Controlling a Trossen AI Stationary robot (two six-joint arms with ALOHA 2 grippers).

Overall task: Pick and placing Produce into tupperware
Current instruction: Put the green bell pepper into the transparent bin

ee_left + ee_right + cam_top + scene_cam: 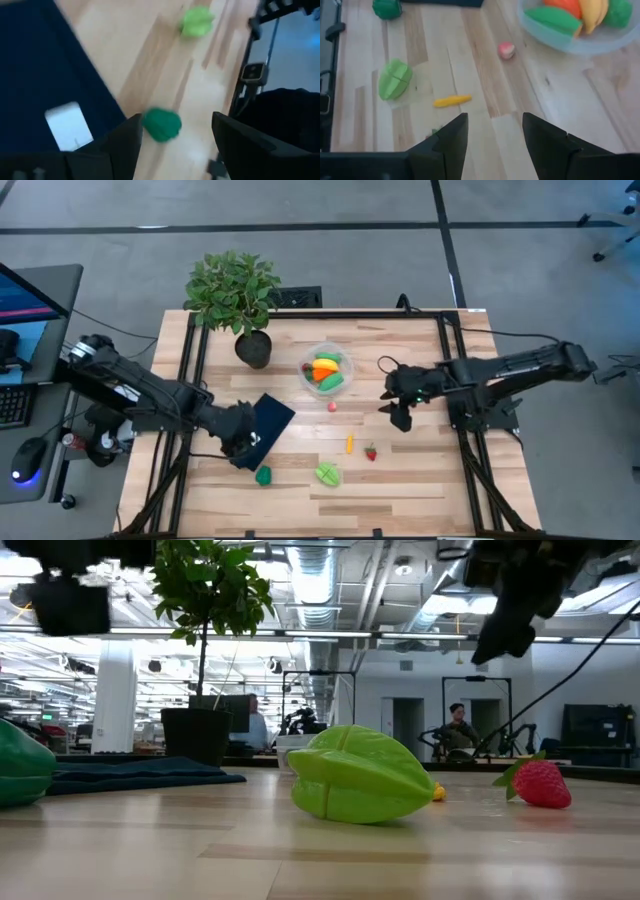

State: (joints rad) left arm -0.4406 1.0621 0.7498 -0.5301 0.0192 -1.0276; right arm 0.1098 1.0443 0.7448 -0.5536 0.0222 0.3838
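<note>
Two pincers, left [243, 446] and right [398, 412], we record spread and empty; the round clear plastic tupperware [327, 370] holds several toy pieces, a dark green piece [263, 475] beside the left pincer.

Overhead sees the whole table [420, 480]; low camera skims its top; wrist cameras hover close above.

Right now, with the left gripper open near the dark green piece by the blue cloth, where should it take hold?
Probably across the dark green piece's rounded middle, coming straight down. It lies free on the table, just off the dark blue cloth, and the left gripper hovers near it, open. Closing on its widest part looks steadiest.
</note>
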